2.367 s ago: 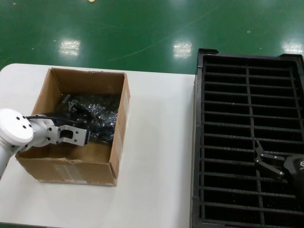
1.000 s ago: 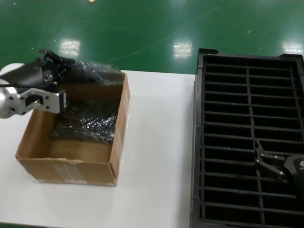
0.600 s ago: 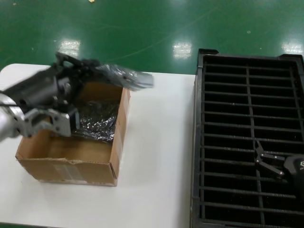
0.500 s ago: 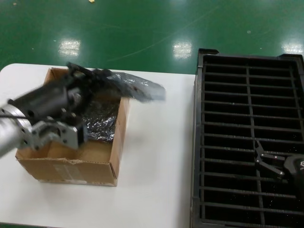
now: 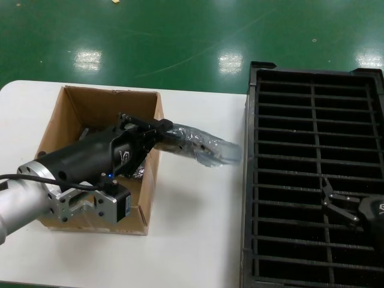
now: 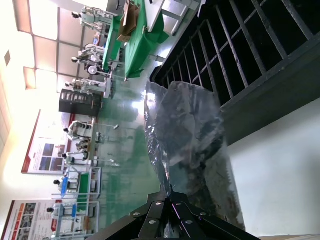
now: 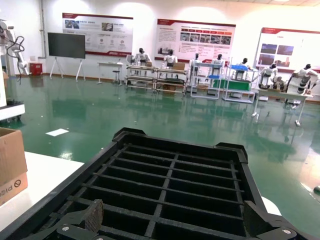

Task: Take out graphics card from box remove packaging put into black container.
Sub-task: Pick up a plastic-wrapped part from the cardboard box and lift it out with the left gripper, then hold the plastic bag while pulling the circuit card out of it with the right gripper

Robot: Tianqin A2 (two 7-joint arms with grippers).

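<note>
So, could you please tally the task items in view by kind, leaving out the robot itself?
Cardboard box: 1
Grey plastic bag, held by the left gripper: 1
Black container: 1
Bagged items still in the box: at least 1
Total: at least 4

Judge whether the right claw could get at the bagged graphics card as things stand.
Probably yes: the left claw holds the packaging out over the bare table, and nothing stands between it and the open right claw.

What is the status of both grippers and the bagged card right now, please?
Left gripper shut on the packaging, held out past the box rim over the table. Right gripper open, hovering over the black container. Path between looks unobstructed.
</note>
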